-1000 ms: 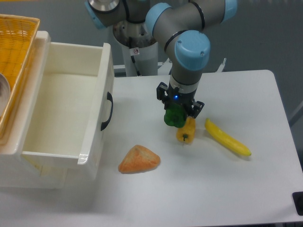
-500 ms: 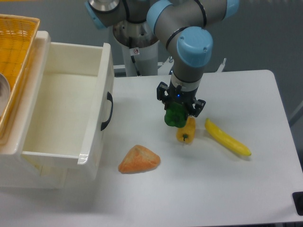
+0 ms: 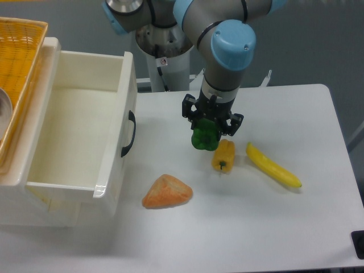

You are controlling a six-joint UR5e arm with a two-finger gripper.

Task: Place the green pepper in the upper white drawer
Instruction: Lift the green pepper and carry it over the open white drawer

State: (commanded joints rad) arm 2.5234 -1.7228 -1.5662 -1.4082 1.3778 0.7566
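On a white table (image 3: 296, 227), gripper (image 3: 206, 136) clamped around the green pepper (image 3: 204, 138), held just clear of the surface beside a small yellow pepper (image 3: 223, 156). Well to the left and slightly higher in view, the upper white drawer (image 3: 122, 122), pulled open, black handle (image 3: 131, 134) facing the load.

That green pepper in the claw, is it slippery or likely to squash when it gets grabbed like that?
The green pepper looks glossy and plastic-like, so it is probably a bit slippery. The gripper is clamped on it and its blocky, lobed shape shows no denting, so it seems stiff. It hangs clear of the table without sagging, which suggests it is light.
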